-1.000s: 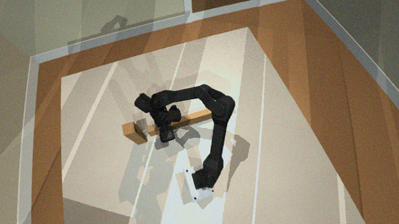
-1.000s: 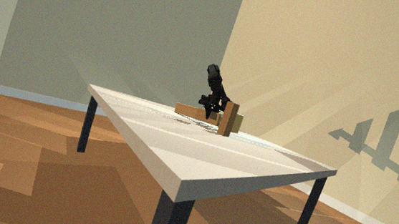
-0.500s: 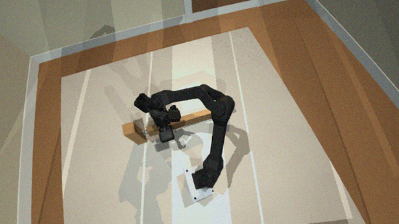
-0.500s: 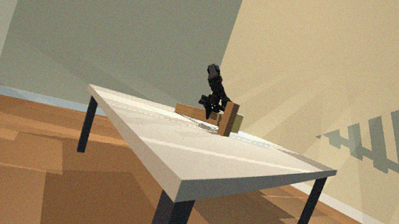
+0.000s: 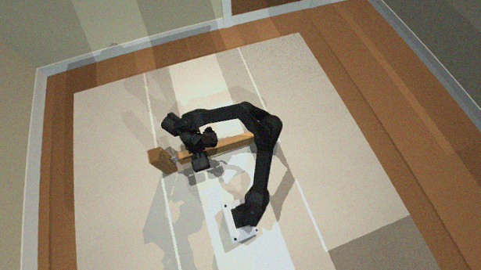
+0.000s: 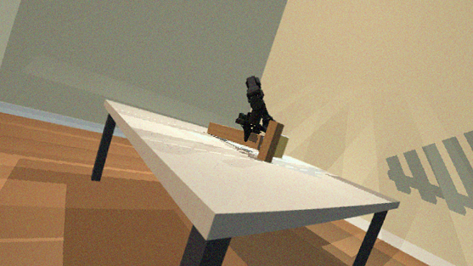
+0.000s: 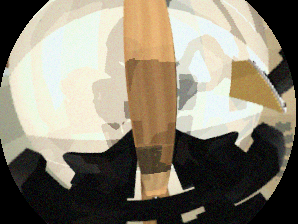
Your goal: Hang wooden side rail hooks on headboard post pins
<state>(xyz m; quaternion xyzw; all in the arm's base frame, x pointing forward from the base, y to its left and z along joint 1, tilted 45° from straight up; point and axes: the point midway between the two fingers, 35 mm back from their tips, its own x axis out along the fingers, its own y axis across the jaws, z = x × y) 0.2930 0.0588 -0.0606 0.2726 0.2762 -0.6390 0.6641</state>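
The wooden side rail (image 5: 235,140) (image 6: 225,130) (image 7: 150,80) stands on edge, its hook end close to the headboard post. The post (image 5: 160,158) (image 6: 270,142) is an upright wooden block on the table. Grey steel hooks (image 5: 174,158) show between rail end and post; whether they sit on the pins is hidden. My gripper (image 5: 198,152) (image 6: 246,137) (image 7: 149,127) is shut on the rail from above, near its hook end. The rail's near end seems a little above the table; whether its far end touches is unclear.
The pale table (image 5: 344,162) (image 6: 265,197) carries everything. The arm's white base plate (image 5: 238,234) is at the front in the top view, and the arm bends over the rail's far end there. A yellowish panel (image 6: 282,147) (image 7: 252,85) stands behind the post in the exterior view.
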